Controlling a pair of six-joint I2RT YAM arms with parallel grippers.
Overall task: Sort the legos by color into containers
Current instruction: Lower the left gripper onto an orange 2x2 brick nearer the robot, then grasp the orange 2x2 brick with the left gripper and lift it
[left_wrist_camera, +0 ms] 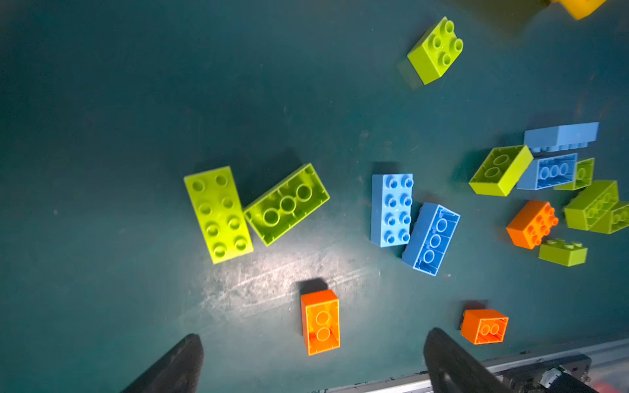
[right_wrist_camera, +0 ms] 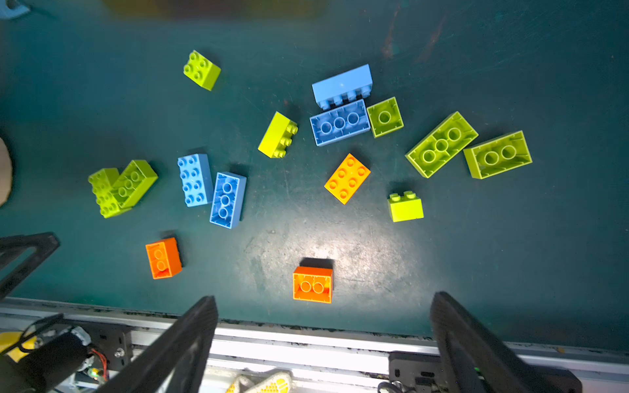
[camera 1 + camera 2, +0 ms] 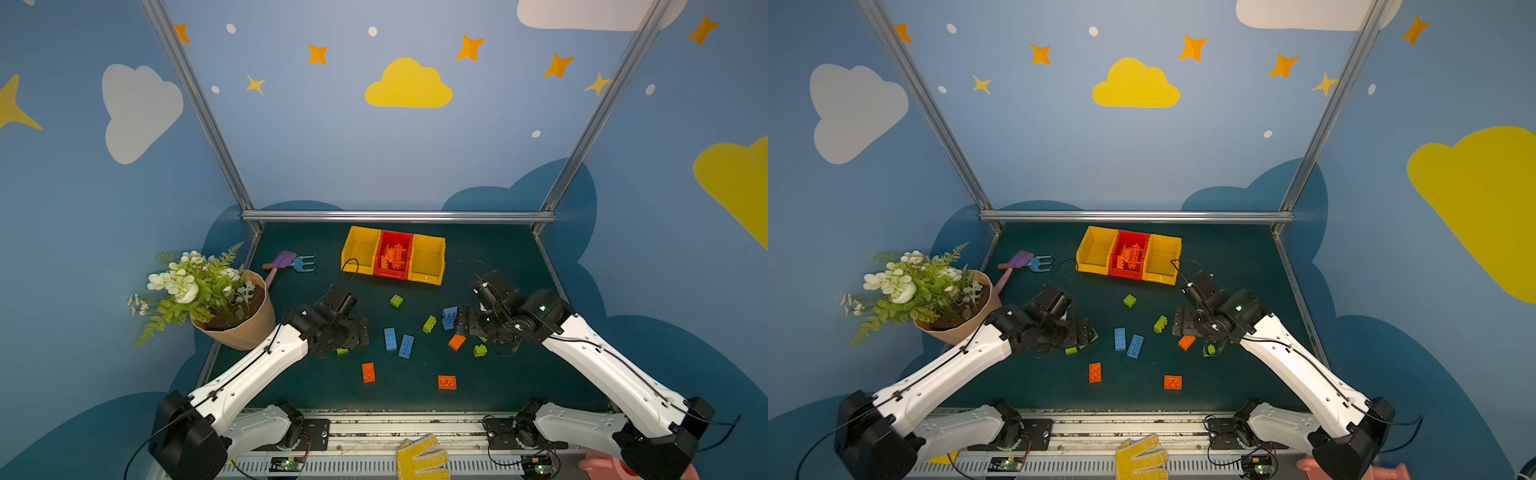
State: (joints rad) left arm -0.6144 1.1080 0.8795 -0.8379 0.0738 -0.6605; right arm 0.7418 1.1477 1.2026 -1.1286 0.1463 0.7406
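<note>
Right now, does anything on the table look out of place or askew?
Nothing looks damaged, only flipped: a blue brick and a green brick lie hollow side up, and another blue brick lies on its side, studs pointing sideways.

Blue walls (image 3: 316, 137) painted with clouds (image 3: 408, 85) and orange stars (image 3: 318, 54); silver frame rail (image 3: 397, 216); dark green, scuffed tabletop (image 3: 311, 382).
</note>
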